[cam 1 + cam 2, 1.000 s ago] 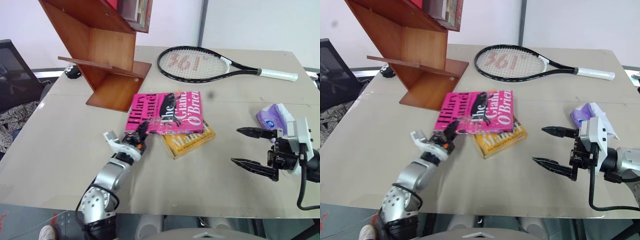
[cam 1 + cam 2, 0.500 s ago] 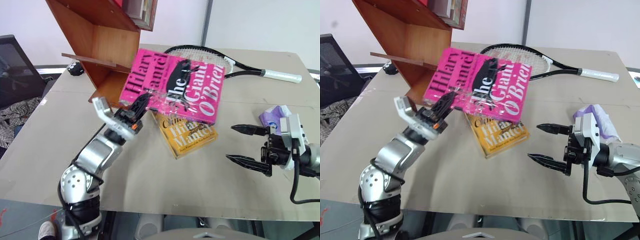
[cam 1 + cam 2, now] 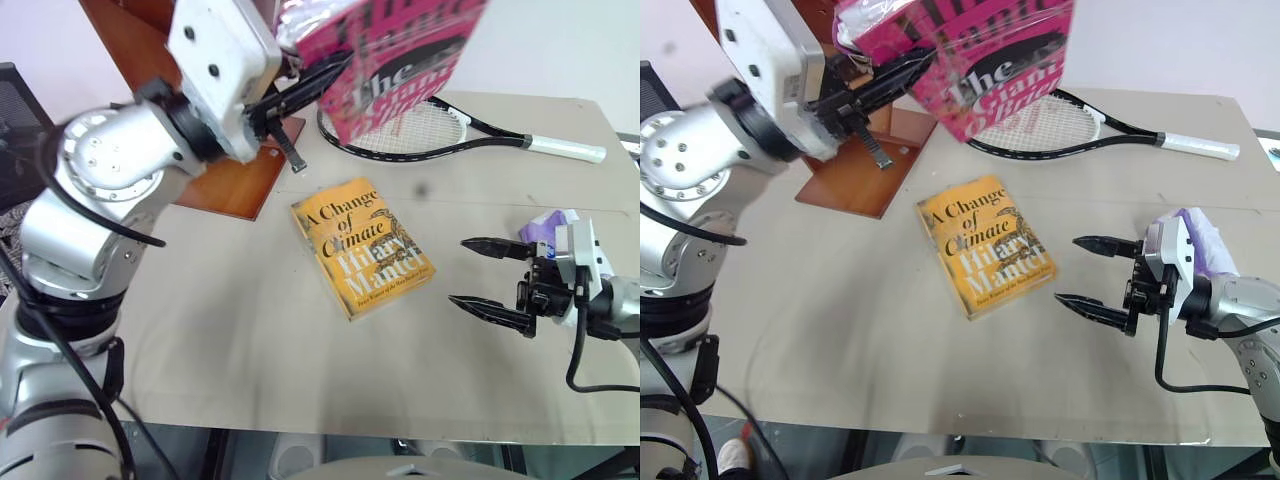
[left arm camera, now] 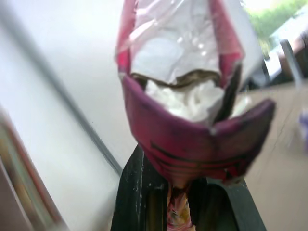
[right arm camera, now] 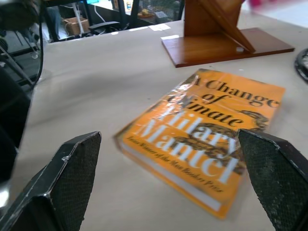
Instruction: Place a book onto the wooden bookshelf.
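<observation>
Lifted off the yellow book (image 3: 362, 246), the book (image 3: 400, 55) hangs clamped in the left hand (image 3: 300, 95); right hand (image 3: 487, 278) wide.

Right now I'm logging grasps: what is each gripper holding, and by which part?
The left gripper holds the pink book up by one corner of its cover, jaws shut on it. The right gripper holds nothing, jaws open.
</observation>
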`<act>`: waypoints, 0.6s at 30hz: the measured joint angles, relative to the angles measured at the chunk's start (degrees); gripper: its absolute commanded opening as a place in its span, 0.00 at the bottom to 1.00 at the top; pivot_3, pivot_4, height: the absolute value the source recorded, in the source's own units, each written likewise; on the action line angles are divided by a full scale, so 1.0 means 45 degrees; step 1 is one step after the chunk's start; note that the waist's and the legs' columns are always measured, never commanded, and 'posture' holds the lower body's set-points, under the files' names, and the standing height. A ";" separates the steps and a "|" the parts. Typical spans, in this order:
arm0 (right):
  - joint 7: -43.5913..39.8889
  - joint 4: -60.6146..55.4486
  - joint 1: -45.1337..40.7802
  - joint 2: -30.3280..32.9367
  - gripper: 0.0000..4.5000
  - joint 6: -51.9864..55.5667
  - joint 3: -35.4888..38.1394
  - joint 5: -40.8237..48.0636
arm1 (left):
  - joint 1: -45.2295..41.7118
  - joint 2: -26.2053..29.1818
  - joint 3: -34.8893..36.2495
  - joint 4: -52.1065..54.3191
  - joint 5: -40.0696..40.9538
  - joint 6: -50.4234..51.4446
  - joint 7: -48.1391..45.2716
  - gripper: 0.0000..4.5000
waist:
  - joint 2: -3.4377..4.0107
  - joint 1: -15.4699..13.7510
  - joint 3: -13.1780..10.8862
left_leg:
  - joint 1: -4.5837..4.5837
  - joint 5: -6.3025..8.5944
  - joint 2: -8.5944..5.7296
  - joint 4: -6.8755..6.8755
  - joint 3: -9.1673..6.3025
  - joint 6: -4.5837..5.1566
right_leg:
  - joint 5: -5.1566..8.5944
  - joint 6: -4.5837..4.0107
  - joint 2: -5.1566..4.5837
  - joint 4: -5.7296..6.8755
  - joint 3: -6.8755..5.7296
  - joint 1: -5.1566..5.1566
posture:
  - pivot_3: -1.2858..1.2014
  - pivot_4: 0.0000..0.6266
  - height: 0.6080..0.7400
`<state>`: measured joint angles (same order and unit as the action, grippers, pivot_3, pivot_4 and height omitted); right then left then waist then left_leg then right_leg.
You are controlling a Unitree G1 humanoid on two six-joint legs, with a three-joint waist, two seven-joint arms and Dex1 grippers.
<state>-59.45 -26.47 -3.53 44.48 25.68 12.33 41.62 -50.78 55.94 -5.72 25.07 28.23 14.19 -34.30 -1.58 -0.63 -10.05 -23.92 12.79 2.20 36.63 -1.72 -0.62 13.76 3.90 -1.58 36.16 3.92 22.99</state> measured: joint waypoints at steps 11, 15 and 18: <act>0.1208 0.1869 -0.2160 -0.0610 1.00 -0.1270 0.1811 -0.0079 | -0.2659 0.4196 0.0197 -0.4715 -0.4002 -0.2626 -0.6299 0.00 | 0.0041 0.0237 -0.0058 | -0.0039 0.0001 0.0004 -0.0032 -0.0004 0.0004 | 0.0038 0.0032 -0.0001 0.0093 -0.0011 0.0080 | 0.52 0.24 1.00; 0.0817 0.1840 -0.1713 -0.0348 1.00 -0.1211 0.2058 0.0146 | -0.2732 0.4820 0.0030 -0.5794 -0.5206 -0.3169 -0.7444 0.00 | 0.0044 0.0344 -0.0060 | -0.0066 0.0001 0.0002 -0.0017 0.0014 0.0004 | 0.0038 0.0032 -0.0004 0.0132 0.0007 0.0120 | 0.52 0.24 1.00; 0.0842 0.1811 -0.1970 -0.0356 1.00 -0.1302 0.2373 0.0456 | -0.2729 0.4896 -0.0423 -0.7018 -0.6496 -0.4293 -0.7896 0.00 | 0.0046 0.0374 -0.0061 | -0.0049 -0.0001 0.0007 -0.0014 0.0006 0.0005 | 0.0037 0.0031 0.0009 0.0160 0.0008 0.0122 | 0.52 0.24 1.00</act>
<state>-55.66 -18.32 -12.40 42.88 19.82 23.01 43.67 -63.06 77.97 -7.62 -6.51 -1.00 -5.13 -69.83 -1.37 1.05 -10.32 -24.14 12.78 2.23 36.57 -1.69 -0.59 13.93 4.04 -1.55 36.88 3.95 23.54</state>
